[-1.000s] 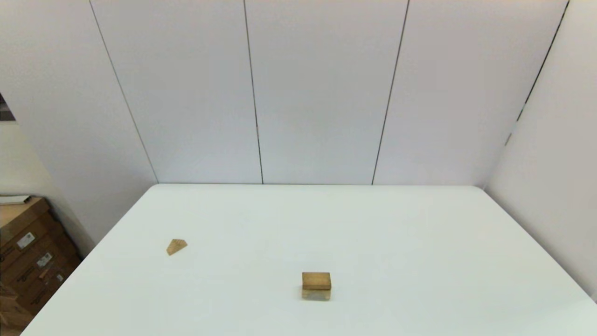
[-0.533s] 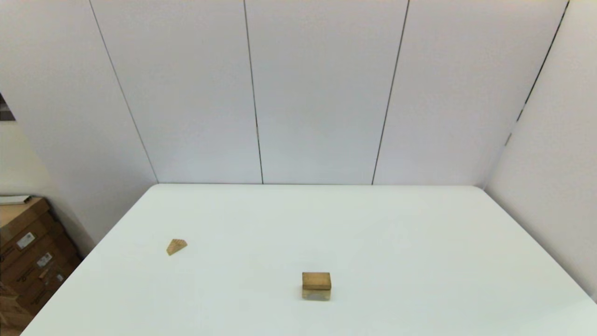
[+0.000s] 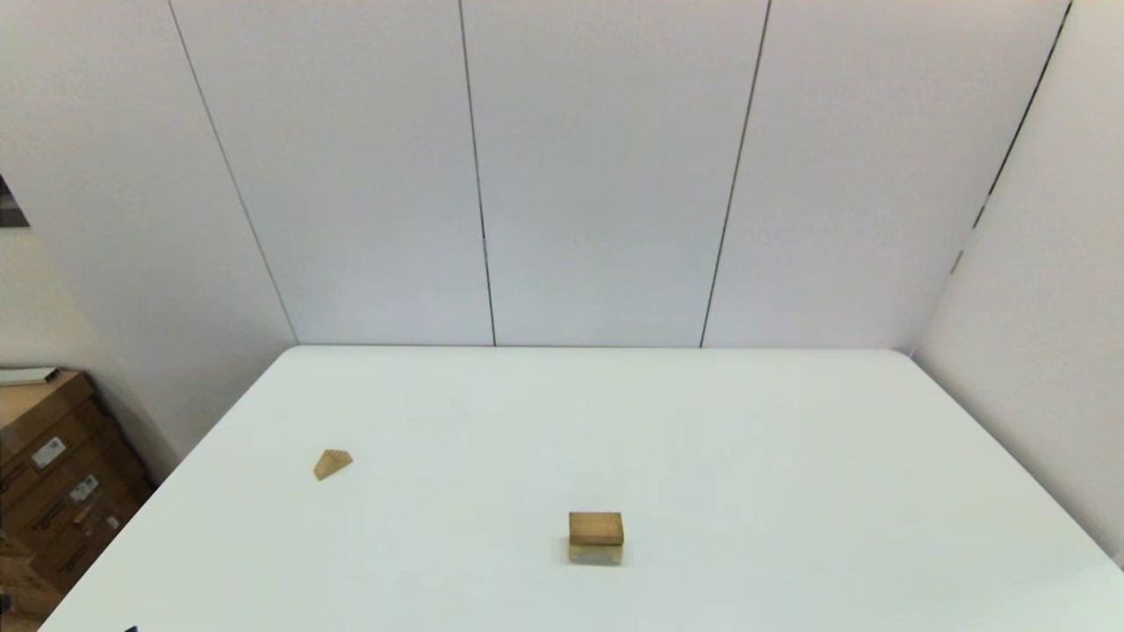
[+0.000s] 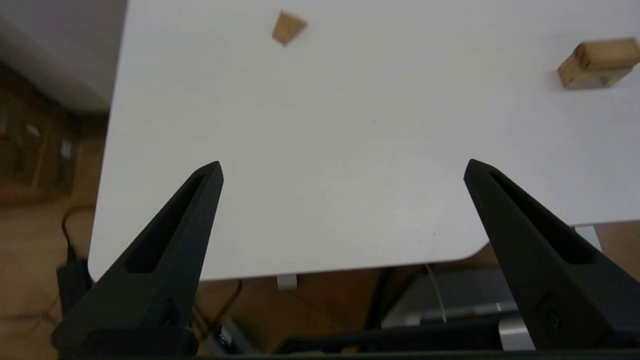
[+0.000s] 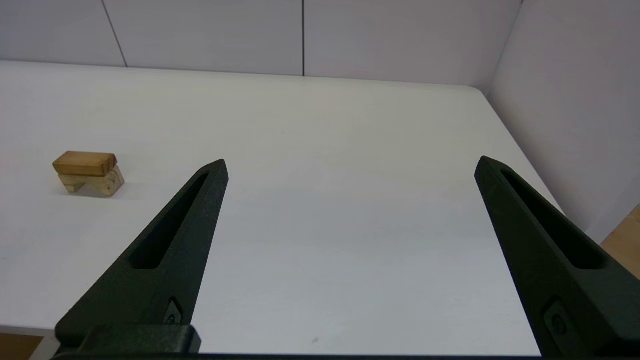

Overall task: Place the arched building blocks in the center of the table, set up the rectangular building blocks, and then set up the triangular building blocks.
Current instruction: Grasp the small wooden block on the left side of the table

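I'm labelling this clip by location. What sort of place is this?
Probably a lab or test room rather than a home: a bare white table boxed in by plain white wall panels, with stacked cardboard boxes on the floor at its left. Only wooden blocks lie on it.

The rectangular block (image 3: 596,527) lies flat on top of the arched block (image 3: 596,554), which stands hollow-down near the middle of the table's (image 3: 790,456) near edge. The small triangular block (image 3: 332,463) lies alone, well apart, toward the table's left edge.
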Available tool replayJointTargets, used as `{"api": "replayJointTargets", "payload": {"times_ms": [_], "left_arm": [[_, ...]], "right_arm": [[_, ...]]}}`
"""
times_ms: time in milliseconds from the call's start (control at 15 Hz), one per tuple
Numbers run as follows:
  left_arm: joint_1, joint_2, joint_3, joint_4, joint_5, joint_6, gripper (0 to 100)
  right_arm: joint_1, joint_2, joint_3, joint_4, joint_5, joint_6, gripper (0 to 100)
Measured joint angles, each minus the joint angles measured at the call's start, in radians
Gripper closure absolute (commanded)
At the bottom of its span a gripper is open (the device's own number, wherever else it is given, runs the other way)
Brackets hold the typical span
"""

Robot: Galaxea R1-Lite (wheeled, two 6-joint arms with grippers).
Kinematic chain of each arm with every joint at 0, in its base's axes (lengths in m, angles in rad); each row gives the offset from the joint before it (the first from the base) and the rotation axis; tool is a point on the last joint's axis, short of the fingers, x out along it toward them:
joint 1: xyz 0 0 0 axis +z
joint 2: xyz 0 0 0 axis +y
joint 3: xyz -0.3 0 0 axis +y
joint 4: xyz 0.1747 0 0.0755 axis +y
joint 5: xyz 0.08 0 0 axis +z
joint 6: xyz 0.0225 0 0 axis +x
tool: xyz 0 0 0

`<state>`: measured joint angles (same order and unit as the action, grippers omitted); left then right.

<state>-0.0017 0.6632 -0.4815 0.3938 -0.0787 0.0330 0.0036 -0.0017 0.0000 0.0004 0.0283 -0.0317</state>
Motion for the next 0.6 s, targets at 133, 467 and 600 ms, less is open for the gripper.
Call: {"api": "replayJointTargets", "payload": {"times_ms": [133,467,600], "left_arm": [[-0.001,0.229,-0.131,0.07,0.004,-0.002,0],[0.016,0.812,-0.51,0.118,0.011,0.001,0],[0.03,1.013,-0.681,0.119,0.011,0.006,0]], "right_arm": [[0.0,0.0,0.0,0.0,0.0,0.0,0],[0.0,0.0,0.0,0.0,0.0,0.0,0],[0.0,0.0,0.0,0.0,0.0,0.0,0]]}}
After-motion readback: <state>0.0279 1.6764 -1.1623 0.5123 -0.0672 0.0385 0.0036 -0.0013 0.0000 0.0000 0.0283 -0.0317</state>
